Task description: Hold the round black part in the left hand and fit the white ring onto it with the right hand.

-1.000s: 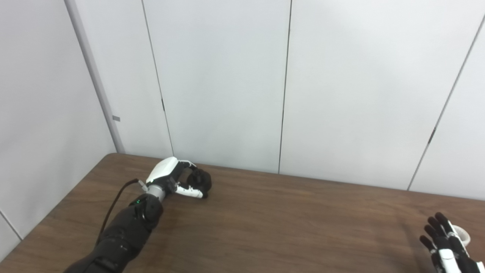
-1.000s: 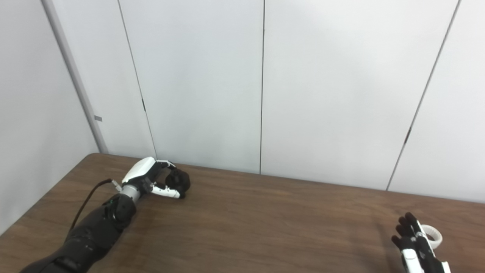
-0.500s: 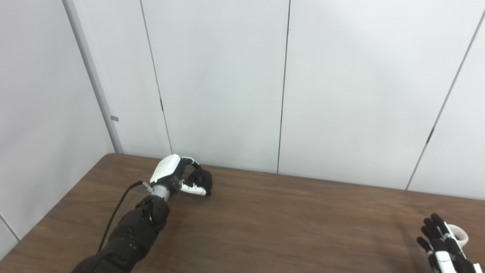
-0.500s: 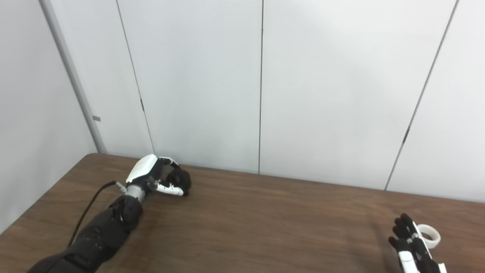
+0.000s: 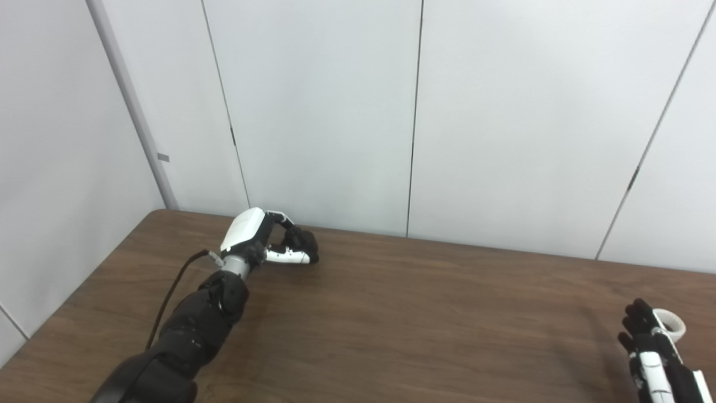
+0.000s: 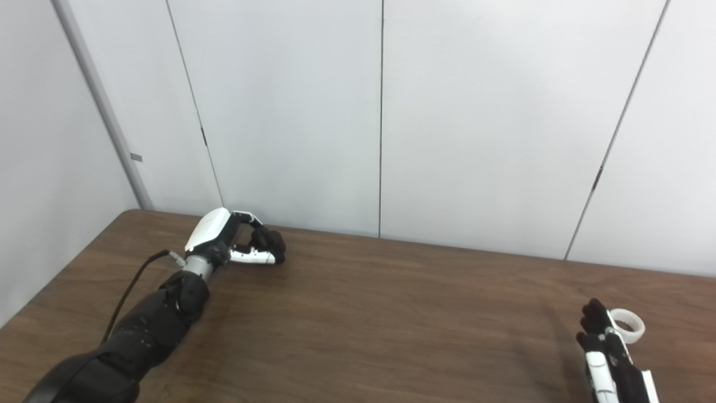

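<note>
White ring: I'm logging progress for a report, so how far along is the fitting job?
Early. The left hand is curled around the round black part at the table's far left. The right hand is beside the white ring; a grasp isn't visible. Picking up and fitting remain.

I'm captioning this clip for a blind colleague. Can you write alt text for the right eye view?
A robot's left hand is wrapped around a round black part at the far left of a brown wooden table. Its right hand sits at the near right, fingers beside a white ring lying on the table. White wall panels stand behind.
</note>
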{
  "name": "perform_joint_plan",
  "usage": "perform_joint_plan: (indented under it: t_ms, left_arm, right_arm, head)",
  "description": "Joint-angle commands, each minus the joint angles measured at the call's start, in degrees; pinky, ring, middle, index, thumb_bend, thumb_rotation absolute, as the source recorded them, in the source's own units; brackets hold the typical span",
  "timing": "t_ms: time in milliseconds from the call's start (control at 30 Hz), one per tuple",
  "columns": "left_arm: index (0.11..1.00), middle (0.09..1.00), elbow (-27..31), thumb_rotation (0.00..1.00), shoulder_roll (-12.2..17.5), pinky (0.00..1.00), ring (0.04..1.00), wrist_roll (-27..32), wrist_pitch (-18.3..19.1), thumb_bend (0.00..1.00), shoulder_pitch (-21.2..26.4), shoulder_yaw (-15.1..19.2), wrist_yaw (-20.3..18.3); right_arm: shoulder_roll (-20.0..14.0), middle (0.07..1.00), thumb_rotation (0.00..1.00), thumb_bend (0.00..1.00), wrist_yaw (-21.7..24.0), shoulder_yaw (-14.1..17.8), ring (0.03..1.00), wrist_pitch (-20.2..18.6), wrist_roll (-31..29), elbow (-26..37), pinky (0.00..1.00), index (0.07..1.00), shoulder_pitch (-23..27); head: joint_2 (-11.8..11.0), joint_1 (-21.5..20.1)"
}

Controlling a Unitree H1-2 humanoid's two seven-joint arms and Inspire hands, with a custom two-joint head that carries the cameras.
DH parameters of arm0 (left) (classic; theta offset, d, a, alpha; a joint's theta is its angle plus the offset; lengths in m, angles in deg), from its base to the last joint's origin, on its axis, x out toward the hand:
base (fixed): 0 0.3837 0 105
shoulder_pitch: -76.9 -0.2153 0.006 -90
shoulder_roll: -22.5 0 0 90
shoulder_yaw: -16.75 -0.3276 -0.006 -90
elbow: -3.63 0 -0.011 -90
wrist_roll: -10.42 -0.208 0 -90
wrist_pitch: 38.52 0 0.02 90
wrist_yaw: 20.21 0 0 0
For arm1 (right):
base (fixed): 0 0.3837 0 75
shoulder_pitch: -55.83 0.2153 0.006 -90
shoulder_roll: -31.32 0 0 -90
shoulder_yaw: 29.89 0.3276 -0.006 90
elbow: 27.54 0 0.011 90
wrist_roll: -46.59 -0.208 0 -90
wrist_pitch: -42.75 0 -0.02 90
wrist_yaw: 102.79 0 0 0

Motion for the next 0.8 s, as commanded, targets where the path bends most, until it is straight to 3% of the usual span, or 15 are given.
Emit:
perform_joint_plan:
  t_ms: [0,167,300,500,767]
  left_arm:
    - [0.484,0.716,1.0,0.05,2.4,0.97,0.865,-0.3,-1.5,0.52,3.7,0.0,1.7]
    - [0.484,0.713,3.6,0.05,3.1,0.97,0.859,-0.3,-2.0,0.52,2.5,0.0,1.0]
    - [0.484,0.723,9.2,0.05,3.7,0.97,0.866,0.1,-3.1,0.52,0.3,0.1,-1.6]
    - [0.484,0.726,19.8,0.05,3.7,0.97,0.882,1.3,-3.5,0.52,-3.8,0.9,-7.1]
    - [0.484,0.73,33.1,0.06,2.5,1.0,0.907,1.7,-1.4,0.52,-8.8,1.5,-14.8]
  right_arm:
    - [0.0,0.95,0.74,0.48,-0.3,0.0,0.979,0.2,-0.3,2.0,0.99,0.941,1.5]
    - [0.4,0.951,0.75,0.49,-1.1,-0.4,0.972,-1.1,1.0,3.3,0.97,0.943,1.6]
    - [0.7,0.947,0.75,0.48,-0.8,-0.7,0.97,-0.9,1.1,3.6,0.97,0.945,1.7]
    - [0.6,0.945,0.74,0.42,-0.6,-1.6,0.974,-1.0,1.5,4.2,0.99,0.945,2.6]
    - [0.5,0.935,0.76,0.48,-1.2,-2.2,0.954,-1.6,3.5,5.4,0.95,0.929,3.5]
  head:
    - [0.1,0.0]
    - [0.7,-0.8]
    - [1.1,-1.4]
    - [1.6,-2.3]
    - [2.5,-3.6]
